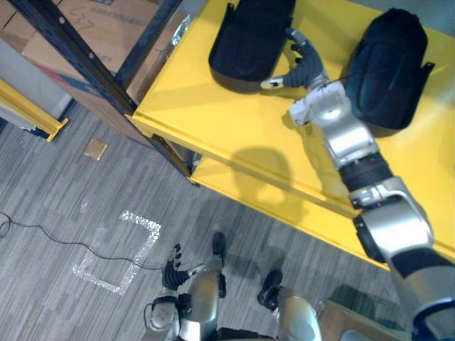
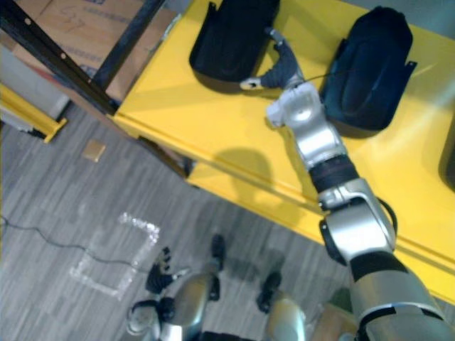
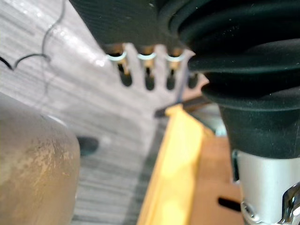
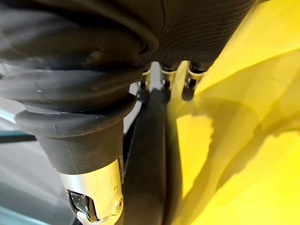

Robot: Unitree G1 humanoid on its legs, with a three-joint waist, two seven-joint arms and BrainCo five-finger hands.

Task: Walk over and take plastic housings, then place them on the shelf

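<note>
A black plastic housing [image 1: 249, 39] lies upper centre on the yellow shelf [image 1: 234, 128], and a second housing [image 1: 394, 64] lies upper right; the right hand [image 1: 307, 69] sits between them, fingers [image 1: 306, 55] loosely open, touching the first housing's rim and gripping nothing. Best to draw that hand straight clear without dragging the housing; the left hand [image 1: 173, 270] hangs lower left, fingers relaxed.

I see the yellow shelf [image 1: 234, 135] with two black plastic housings lying on its top board. The left housing [image 1: 249, 39] and the right housing [image 1: 394, 67] lie side by side, apart, both open side up.
</note>
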